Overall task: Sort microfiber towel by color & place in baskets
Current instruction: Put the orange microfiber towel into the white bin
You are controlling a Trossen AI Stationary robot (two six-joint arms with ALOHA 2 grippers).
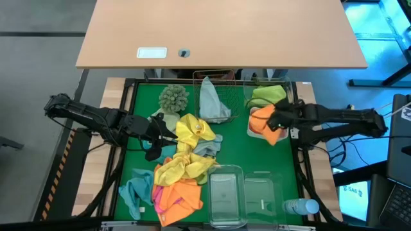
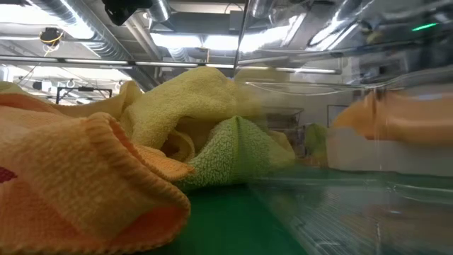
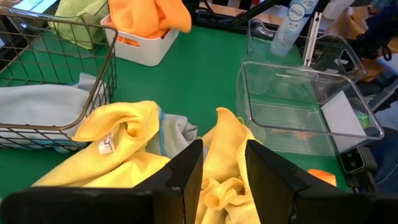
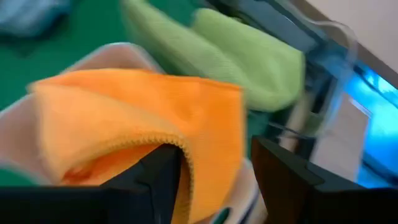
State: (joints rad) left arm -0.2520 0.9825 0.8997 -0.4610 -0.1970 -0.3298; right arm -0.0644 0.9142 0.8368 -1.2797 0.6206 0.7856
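The right claw (image 1: 275, 122) stood spread over the white tray (image 3: 144, 48) at the tabletop's right, far side, with an orange towel (image 1: 268, 123) draped between and under its fingers (image 4: 155, 177). The jaws looked apart, so the towel seemed let go, but one fold hung over a finger. The likely trouble was a snag: if the arm lifted away, the fabric might drag out over the tray's edge. Beside it, a lime towel (image 1: 267, 95) lay in the farther tray.

The left claw (image 1: 156, 136) hung at the left over the yellow towels (image 1: 190, 131), its fingers (image 3: 181, 180) parted, nothing clearly pinched. These towels lay tangled with a grey-blue one (image 3: 177, 129), so a grab could take two colours at once. More orange towels (image 1: 180, 196) and a teal one (image 1: 135, 190) waited near, left of the clear tubs (image 1: 225, 186). The wire basket (image 3: 56, 81) held a grey-blue towel.
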